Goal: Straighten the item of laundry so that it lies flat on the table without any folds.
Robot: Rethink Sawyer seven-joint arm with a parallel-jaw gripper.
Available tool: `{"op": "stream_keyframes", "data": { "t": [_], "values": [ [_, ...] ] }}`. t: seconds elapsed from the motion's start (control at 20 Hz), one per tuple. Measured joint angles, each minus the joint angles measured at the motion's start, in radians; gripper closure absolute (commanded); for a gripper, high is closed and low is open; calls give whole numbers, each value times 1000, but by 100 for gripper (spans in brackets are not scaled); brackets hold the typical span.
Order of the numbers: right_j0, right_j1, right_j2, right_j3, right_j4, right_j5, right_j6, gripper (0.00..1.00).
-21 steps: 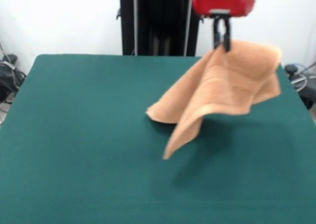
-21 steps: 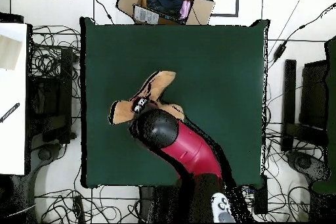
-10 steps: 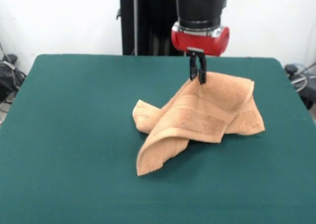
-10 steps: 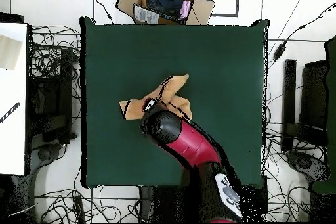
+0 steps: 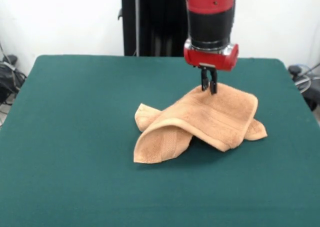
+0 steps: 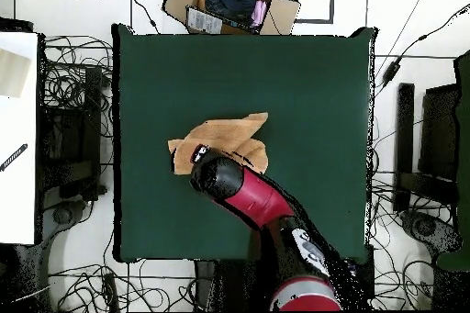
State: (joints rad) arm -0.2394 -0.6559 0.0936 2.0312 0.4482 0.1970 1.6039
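Lowering, gripper (image 5: 209, 86) has brought the terry towel (image 5: 200, 122) down onto the table (image 5: 75, 137). Jaws pinch its top fold. Towel remains doubled over; not flat.

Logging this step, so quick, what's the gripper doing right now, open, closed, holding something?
Gripper: closed on the top edge of the towel, which lies bunched and folded on the table.

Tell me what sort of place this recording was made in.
Most likely a robotics lab. A red and black robot arm works at a green felt-topped table, its gripper on a tan towel. In the overhead view, loose cables and an open cardboard box lie around the table.
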Motion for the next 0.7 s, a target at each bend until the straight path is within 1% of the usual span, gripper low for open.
{"op": "stream_keyframes", "data": {
  "t": [0.15,0.45,0.5,0.7],
  "values": [
    [-18,37,24,-4,-21,-44,0,100],
    [-25,105,39,-14,-46,-110,0,100],
    [-24,126,39,-18,-54,-118,0,0],
    [-19,133,39,-20,-54,-118,0,0]
  ]
}}
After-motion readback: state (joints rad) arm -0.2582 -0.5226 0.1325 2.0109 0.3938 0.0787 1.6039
